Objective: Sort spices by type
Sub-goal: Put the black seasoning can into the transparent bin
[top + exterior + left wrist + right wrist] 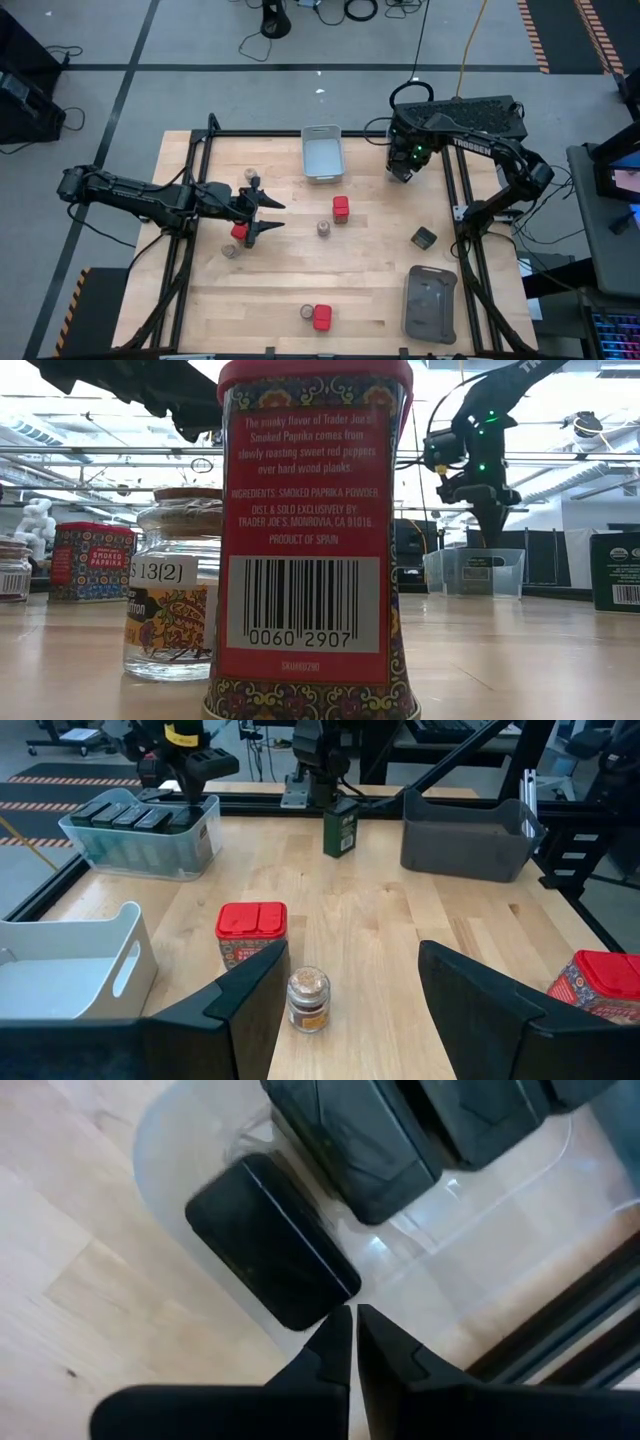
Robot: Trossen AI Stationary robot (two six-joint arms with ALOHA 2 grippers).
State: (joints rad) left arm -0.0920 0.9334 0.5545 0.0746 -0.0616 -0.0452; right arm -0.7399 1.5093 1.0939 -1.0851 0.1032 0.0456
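High view: you are seeing the left gripper (277,214) hanging open, a red-capped spice (239,231) just behind its fingers; closing here risks missing it.

Right wrist view: right gripper (354,1342) is shut, empty, over black tins (270,1253) in the clear bin (455,1295); descending risks knocking them.
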